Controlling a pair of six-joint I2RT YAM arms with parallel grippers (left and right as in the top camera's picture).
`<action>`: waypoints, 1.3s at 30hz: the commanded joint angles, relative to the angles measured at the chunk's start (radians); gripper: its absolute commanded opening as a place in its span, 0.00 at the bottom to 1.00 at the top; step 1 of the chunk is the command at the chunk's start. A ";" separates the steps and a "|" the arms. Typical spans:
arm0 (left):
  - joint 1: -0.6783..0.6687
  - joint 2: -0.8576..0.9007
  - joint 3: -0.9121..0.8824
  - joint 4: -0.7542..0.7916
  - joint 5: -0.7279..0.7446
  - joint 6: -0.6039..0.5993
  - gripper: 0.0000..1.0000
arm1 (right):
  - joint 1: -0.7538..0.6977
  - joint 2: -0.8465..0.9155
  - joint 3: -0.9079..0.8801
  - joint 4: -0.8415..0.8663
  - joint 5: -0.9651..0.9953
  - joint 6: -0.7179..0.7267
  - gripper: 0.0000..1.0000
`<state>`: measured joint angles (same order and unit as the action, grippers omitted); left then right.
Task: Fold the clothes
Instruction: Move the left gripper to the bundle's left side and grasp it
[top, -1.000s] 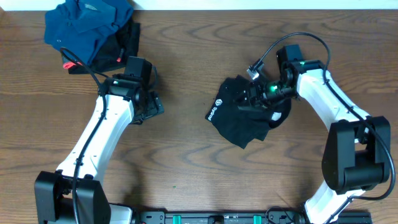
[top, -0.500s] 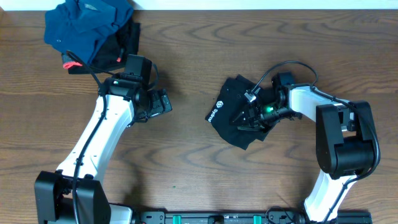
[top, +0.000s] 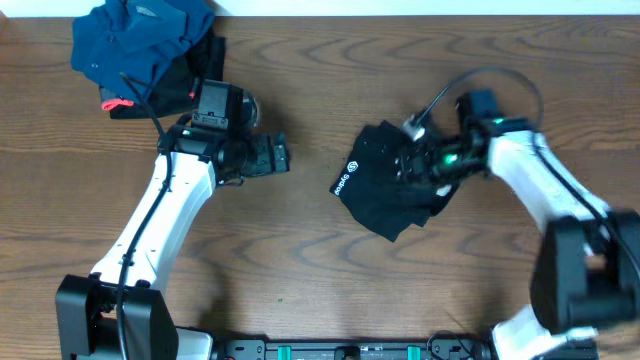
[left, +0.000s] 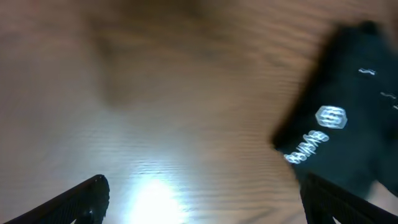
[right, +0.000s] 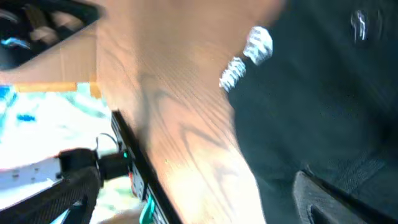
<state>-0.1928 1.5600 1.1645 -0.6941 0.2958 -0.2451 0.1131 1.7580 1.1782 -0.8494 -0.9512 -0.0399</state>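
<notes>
Garment of black crumpled fabric (top: 385, 195) lies on brown wooden table (top: 300, 270); right gripper (top: 412, 166) over it, left gripper (top: 279, 157) apart, both jaws spread.

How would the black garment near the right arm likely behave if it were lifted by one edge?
The black garment lies crumpled in uneven folds, so it would probably droop and unfold rather than hold shape. It looks thin, so likely light. On the wooden table, a push would probably bunch it more than slide it.
</notes>
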 joint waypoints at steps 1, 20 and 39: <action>-0.019 0.023 -0.003 0.045 0.172 0.137 0.98 | -0.030 -0.123 0.063 -0.040 0.010 -0.011 0.99; -0.130 0.344 -0.002 0.481 0.352 0.137 0.98 | -0.152 -0.539 0.078 -0.211 0.058 -0.051 0.99; -0.258 0.407 -0.002 0.524 0.341 0.126 0.98 | -0.152 -0.560 0.078 -0.262 0.066 -0.056 0.99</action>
<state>-0.4541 1.9461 1.1614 -0.1612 0.6292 -0.1261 -0.0303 1.2076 1.2465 -1.1076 -0.8814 -0.0776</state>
